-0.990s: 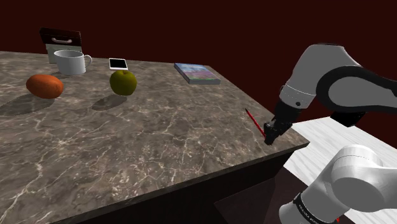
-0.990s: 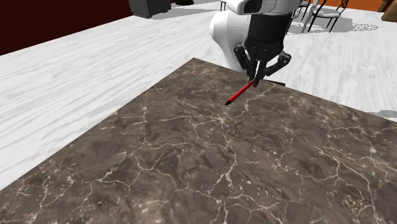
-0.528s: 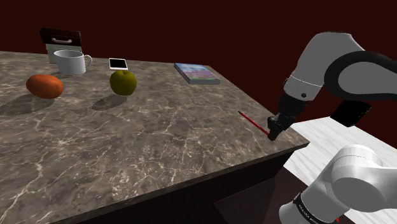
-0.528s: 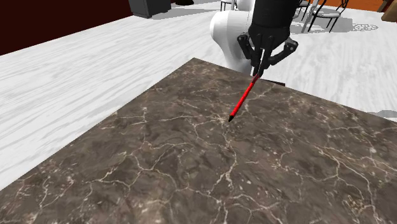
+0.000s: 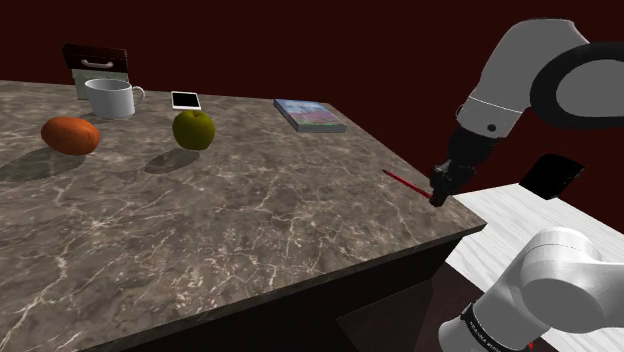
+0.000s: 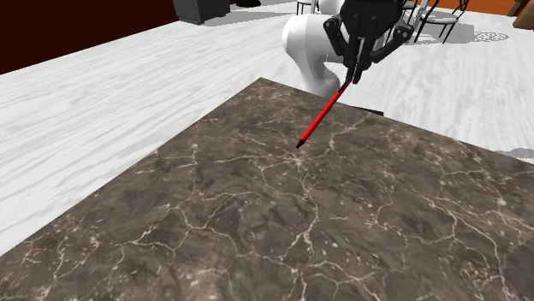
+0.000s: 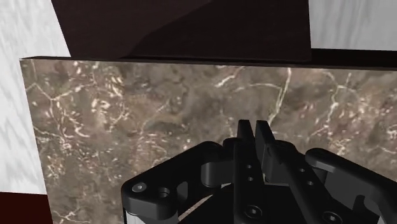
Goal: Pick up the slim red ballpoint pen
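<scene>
On marble table (image 5: 250,230), shoulder view: white mug (image 5: 112,97) toward 10 o'clock, brown box (image 5: 95,62) just behind at 11. Orange (image 5: 70,134) at 7 o'clock from mug. Green apple (image 5: 194,129) mid-table, phone (image 5: 186,100) at 12 from it, book (image 5: 309,115) at 3.

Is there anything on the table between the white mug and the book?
Yes. In the shoulder view a small flat dark slab with a white border lies between mug and book; a green apple sits just nearer the camera.
</scene>
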`<move>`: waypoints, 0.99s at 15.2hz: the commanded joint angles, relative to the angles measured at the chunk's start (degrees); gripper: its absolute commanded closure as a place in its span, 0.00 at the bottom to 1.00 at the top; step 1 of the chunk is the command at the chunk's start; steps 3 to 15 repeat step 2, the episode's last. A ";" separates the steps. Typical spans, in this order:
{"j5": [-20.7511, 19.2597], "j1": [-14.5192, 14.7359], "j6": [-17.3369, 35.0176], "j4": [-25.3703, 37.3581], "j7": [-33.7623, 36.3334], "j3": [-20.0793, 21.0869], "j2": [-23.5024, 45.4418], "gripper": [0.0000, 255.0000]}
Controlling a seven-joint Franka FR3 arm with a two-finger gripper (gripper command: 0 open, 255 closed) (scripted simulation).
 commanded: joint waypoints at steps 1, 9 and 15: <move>-0.13 -0.07 -0.76 0.99 0.02 -0.12 0.25 1.00; -0.13 -0.07 -0.76 1.00 0.02 -0.12 0.26 1.00; -0.13 -0.07 -0.76 1.00 0.02 -0.12 0.26 1.00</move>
